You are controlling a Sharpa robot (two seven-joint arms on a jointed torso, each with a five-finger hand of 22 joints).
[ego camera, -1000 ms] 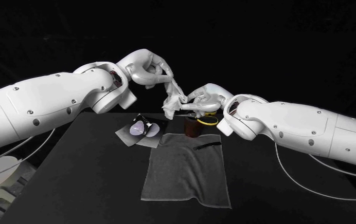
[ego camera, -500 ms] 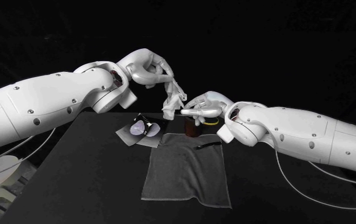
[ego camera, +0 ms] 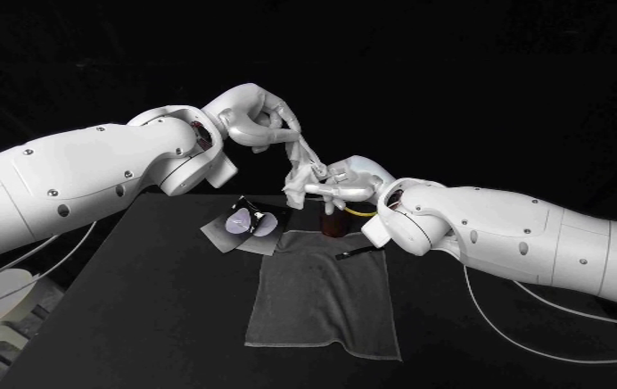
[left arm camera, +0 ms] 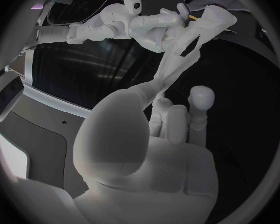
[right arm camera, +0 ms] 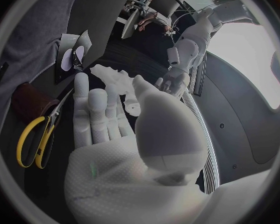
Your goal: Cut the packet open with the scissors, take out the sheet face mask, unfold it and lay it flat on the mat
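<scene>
The face mask (ego camera: 303,159) is a thin, soft, white sheet. It is bunched up into a long, wrinkly strip. It is up in the air over the far end of the table (ego camera: 154,318), near the top edge of the mat (ego camera: 322,300). The strip slants. Its high end is at the left hand (ego camera: 261,121) and its low end is down at the right hand (ego camera: 345,184). A loose bit hangs down just beside the right hand.

The left hand is shiny and silver. In the left wrist view its thumb and fingers (left arm camera: 177,122) are curled in close and pinch the high end of the mask. From there the mask hangs loosely down beside the other hand.

The right hand is open beside the low end. Its fingers (right arm camera: 96,114) are long, almost straight and close side by side. The thumb sits near them, and the crinkly mask hangs free just beyond the tips.

The mat is a grey, fuzzy cloth shaped like a long rectangle. It lies flat, with its long side running away from the robot. The packet (ego camera: 241,227) is flat and silvery with a purple picture. It lies beside the mat's far left corner. A small brown cup (ego camera: 333,224) stands at the mat's far edge, under the right hand. The scissors (ego camera: 363,213) with yellow loop handles are next to it.
</scene>
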